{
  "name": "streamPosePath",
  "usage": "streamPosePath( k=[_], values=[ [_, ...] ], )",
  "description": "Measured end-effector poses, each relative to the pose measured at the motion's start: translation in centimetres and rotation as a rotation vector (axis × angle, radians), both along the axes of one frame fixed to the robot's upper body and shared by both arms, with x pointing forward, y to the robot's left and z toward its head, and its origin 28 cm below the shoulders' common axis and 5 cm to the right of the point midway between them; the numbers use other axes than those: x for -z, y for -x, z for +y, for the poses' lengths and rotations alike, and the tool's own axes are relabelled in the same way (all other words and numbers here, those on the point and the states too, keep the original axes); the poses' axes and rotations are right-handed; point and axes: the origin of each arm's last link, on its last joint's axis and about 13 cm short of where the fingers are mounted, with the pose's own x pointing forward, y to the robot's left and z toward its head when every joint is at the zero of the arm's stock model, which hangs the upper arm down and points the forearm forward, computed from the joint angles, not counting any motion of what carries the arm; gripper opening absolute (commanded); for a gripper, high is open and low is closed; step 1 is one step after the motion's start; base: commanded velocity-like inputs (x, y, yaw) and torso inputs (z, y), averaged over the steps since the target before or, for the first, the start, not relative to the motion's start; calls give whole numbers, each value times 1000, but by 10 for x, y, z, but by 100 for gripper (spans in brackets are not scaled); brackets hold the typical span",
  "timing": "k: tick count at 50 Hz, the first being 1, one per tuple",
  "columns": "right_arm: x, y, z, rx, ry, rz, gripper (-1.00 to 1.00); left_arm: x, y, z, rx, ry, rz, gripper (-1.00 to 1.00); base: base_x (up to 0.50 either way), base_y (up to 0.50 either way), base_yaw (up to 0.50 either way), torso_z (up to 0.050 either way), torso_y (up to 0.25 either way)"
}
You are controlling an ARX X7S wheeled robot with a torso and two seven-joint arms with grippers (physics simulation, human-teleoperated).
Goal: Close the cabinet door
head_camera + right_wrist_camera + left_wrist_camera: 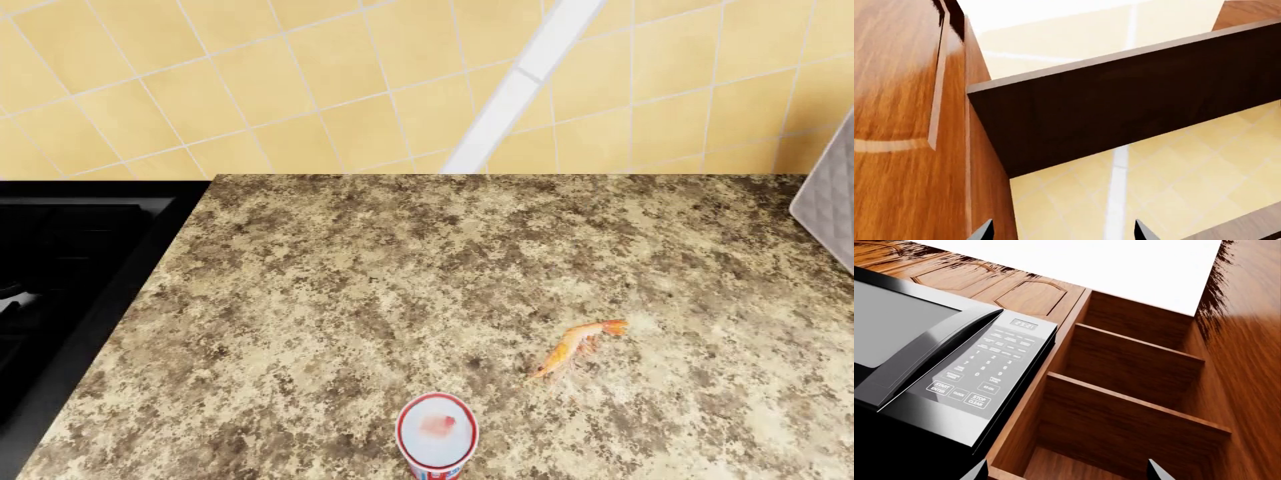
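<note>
In the left wrist view the wooden cabinet (1121,390) stands open, with three bare shelves showing inside. A glossy wood panel (1247,350) along its far side looks like the swung-out cabinet door. My left gripper (1066,472) is open, its two tips just in view below the cabinet, touching nothing. In the right wrist view a wood door face with a raised panel (901,110) fills one side, and a dark wood board (1121,100) juts out from it across the tiled wall. My right gripper (1063,231) is open and empty beside that face. Neither gripper shows in the head view.
A steel microwave (954,375) with a keypad sits right beside the open cabinet. The head view looks down on a speckled countertop (400,280) with a shrimp (577,346) and a red-and-white can (437,432). A black stove (67,270) lies at the left.
</note>
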Motion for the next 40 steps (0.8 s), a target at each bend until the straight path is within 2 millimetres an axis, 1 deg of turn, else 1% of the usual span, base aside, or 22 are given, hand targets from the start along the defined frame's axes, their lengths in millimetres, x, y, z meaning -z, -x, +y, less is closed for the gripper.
streamPosePath(
  k=[4,10,14,20,29,36,40],
  values=[
    [-18,-5,13,-52,50,-36,100,0,0,0,2,0,1,100,0,0,0,0,0],
    [-43,-7,37,-95,191,-91,100,0,0,-1,3,0,0,100,0,0,0,0,0],
    [-53,-13,52,-106,294,-93,100,0,0,-1,4,1,0,100,0,0,0,0,0],
    [-64,-18,69,-101,390,-101,100,-1,0,-1,6,2,-1,100,0,0,0,0,0],
    [-75,-23,84,-83,485,-98,100,-1,1,-1,8,5,-2,100,0,0,0,0,0],
    [-84,-30,88,-69,528,-104,100,-2,2,0,7,8,-3,100,2,0,2,2,0],
    [-92,-38,90,-57,549,-106,100,-2,2,1,5,9,-3,100,3,2,2,0,0]
  ],
)
